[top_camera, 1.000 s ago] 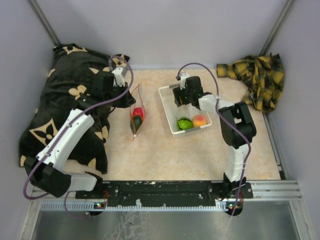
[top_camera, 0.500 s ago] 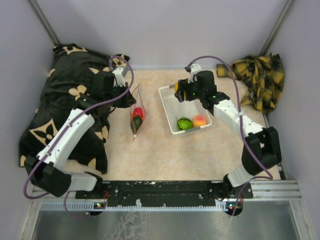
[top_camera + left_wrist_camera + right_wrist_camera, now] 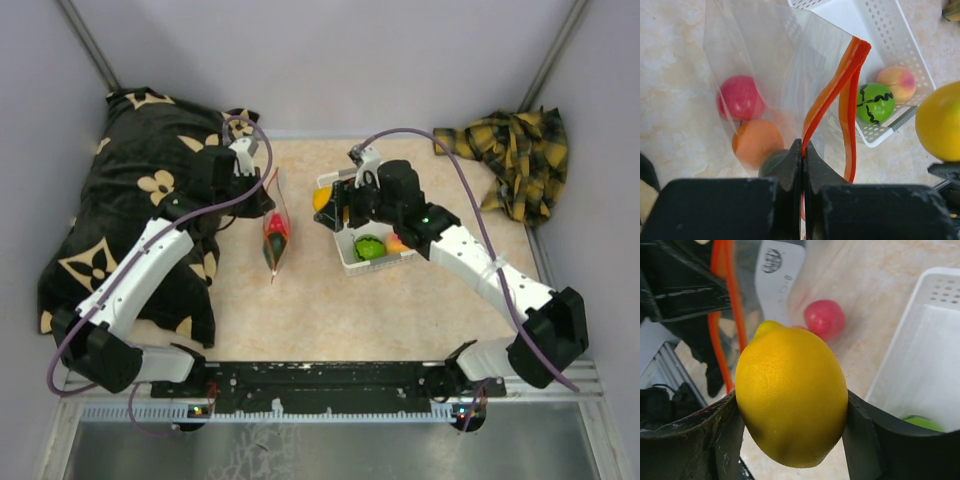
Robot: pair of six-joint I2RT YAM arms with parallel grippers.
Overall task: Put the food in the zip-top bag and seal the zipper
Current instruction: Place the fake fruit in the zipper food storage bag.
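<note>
My left gripper (image 3: 803, 146) is shut on one lip of the red-orange zipper (image 3: 832, 95) and holds the clear zip-top bag (image 3: 770, 60) up with its mouth parted. A red apple (image 3: 740, 97), an orange (image 3: 757, 142) and a dark green avocado (image 3: 774, 161) lie inside the bag. My right gripper (image 3: 792, 410) is shut on the yellow lemon (image 3: 792, 395), which hangs just right of the bag's mouth (image 3: 322, 198). A small toy watermelon (image 3: 368, 247) and a peach (image 3: 398, 242) sit in the white basket (image 3: 335, 182).
A black patterned cushion (image 3: 130, 200) lies at the left, under my left arm. A yellow plaid cloth (image 3: 515, 155) is bunched at the back right corner. The basket stands directly right of the bag, under my right forearm.
My right arm lifted the lemon out of the basket and swung it left to the bag's mouth. The left gripper kept its hold and the bag shifted slightly.
</note>
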